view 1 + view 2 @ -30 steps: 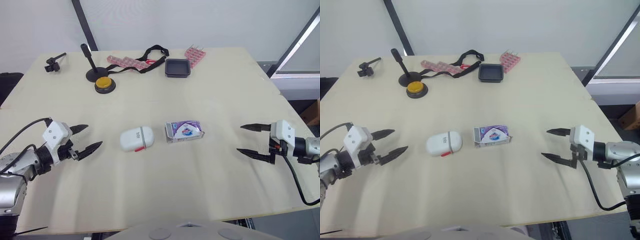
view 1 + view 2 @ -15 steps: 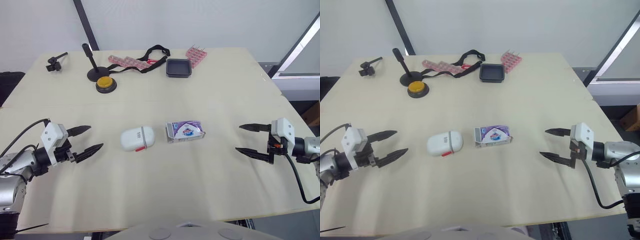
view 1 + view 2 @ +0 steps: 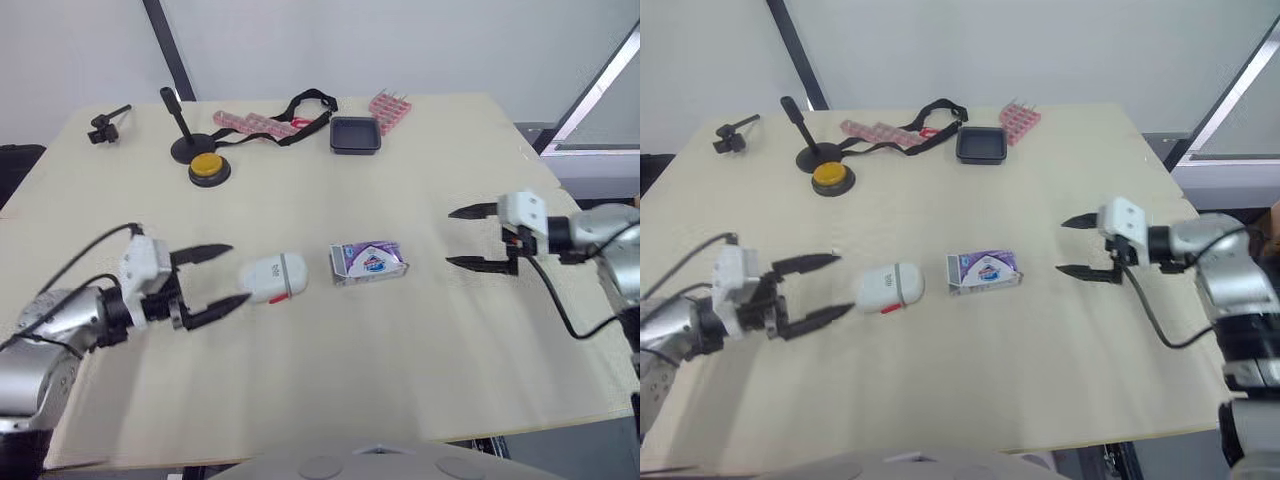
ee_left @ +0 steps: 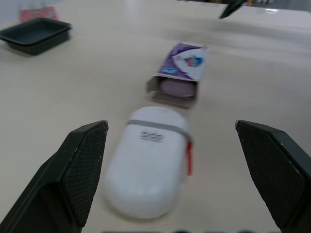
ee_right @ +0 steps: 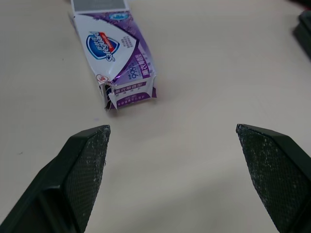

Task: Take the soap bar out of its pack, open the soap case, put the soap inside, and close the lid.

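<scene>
Pinch the soap pack (image 3: 369, 262), lying mid-table (image 3: 420, 150) just beside the white soap case (image 3: 275, 277), gently across its long sides, judging it light, crushable card over a slick bar, with right tool (image 3: 451, 237) low, level, spread wide nearby and left tool (image 3: 238, 272) agape at the case.

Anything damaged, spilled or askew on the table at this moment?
The soap pack looks rough: the end facing the right claw is torn and crumpled, and the end facing the soap case hangs open with the purple soap bar showing inside. Nothing spilled.
</scene>
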Robot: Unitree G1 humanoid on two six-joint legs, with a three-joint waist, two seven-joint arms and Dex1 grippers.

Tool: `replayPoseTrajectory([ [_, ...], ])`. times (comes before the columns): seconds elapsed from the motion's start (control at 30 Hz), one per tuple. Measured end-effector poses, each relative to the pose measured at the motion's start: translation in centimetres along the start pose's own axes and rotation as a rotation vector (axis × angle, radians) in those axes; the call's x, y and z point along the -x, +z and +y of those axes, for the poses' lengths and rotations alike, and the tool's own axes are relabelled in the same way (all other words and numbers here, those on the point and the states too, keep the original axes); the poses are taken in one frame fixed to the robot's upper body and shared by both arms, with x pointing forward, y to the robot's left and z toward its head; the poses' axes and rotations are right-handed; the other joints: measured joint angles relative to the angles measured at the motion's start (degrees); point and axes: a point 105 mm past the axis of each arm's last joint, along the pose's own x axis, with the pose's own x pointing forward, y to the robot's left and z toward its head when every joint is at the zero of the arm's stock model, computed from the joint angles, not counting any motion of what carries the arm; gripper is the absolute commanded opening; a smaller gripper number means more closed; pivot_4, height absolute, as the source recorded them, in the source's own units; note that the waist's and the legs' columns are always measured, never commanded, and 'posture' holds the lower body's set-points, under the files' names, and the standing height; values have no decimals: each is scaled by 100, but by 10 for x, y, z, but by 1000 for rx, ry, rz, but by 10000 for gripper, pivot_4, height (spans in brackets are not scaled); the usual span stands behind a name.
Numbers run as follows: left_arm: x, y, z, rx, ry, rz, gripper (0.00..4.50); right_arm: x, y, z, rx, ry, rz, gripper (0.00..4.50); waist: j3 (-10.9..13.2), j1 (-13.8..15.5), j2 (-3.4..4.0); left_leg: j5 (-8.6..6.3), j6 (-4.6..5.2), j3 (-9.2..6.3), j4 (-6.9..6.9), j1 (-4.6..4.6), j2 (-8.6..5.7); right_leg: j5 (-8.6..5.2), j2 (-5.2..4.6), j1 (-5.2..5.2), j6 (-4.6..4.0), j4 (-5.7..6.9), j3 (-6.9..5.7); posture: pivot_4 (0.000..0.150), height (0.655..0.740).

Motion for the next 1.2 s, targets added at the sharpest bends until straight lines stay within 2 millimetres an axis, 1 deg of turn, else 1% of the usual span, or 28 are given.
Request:
replayPoseTrajectory([
  [0.07,-3,-4,-10,31,-21,4,44621,-14,2,0,-2,51,12,44639,0,11,1,0,0,0,1,-3,0,0,-4,-1,-2,2,-6,1500,7291],
  [0.13,-5,-12,-24,77,-44,8,44621,-30,6,0,4,95,13,44639,0,-10,2,0,1,5,2,-5,0,0,-8,-6,-3,2,-7,1500,7291],
  [0.2,-6,-17,-32,97,-54,4,44621,-36,5,0,-2,113,16,44639,1,22,2,1,1,5,2,-15,1,0,-9,-13,-3,2,-13,1500,7291],
  [0.3,1,-31,-43,115,-2,18,44621,-47,11,2,18,146,24,44639,0,-7,4,1,2,6,3,-22,2,1,-10,-17,-4,0,-15,1500,7291],
  [0.37,7,-42,-53,140,29,38,44621,-53,11,3,21,161,28,44639,0,-21,4,1,2,6,3,-24,6,1,-10,-18,-4,-2,-19,1500,7291],
  [0.47,12,-48,-62,144,52,48,44621,-57,9,5,19,173,36,44639,0,3,6,1,2,6,3,-24,7,1,-12,-19,-6,-2,-21,1500,7291],
  [0.57,11,-48,-65,121,81,30,44621,-61,7,8,27,200,46,44639,0,4,7,4,7,9,3,-22,8,2,-16,-19,-9,-1,-22,1500,7291],
  [0.67,8,-44,-65,93,91,4,44621,-65,6,10,31,213,52,44639,1,-9,8,6,9,13,3,-22,12,3,-15,-21,-10,2,-22,1500,7291],
  [0.8,4,-42,-62,63,110,-11,44621,-66,8,10,16,235,56,44639,0,-27,13,6,9,16,3,-23,15,3,-13,-23,-10,2,-22,1500,7291],
  [0.87,2,-41,-63,55,110,-23,44621,-64,8,10,-4,242,63,44639,0,-24,13,6,10,17,3,-23,16,2,-13,-24,-10,2,-23,1500,7291],
  [0.97,4,-45,-63,55,115,-13,44621,-49,6,6,-43,231,85,44639,3,1,18,6,10,19,3,-25,16,2,-14,-24,-10,1,-24,1500,7291],
  [1.03,4,-45,-64,53,114,-13,44621,-38,9,2,-47,213,83,44639,3,-3,18,6,10,20,3,-23,17,3,-14,-24,-11,1,-23,1500,7291],
  [1.13,2,-44,-64,53,109,-19,44621,-31,18,6,-62,203,38,44639,2,-3,20,6,10,21,3,-21,25,3,-11,-24,-11,2,-23,1500,7291],
  [1.2,2,-44,-64,53,109,-23,44621,-32,20,11,-73,201,17,44639,1,-2,21,6,10,21,3,-20,27,3,-10,-24,-11,2,-23,1500,7291],
])
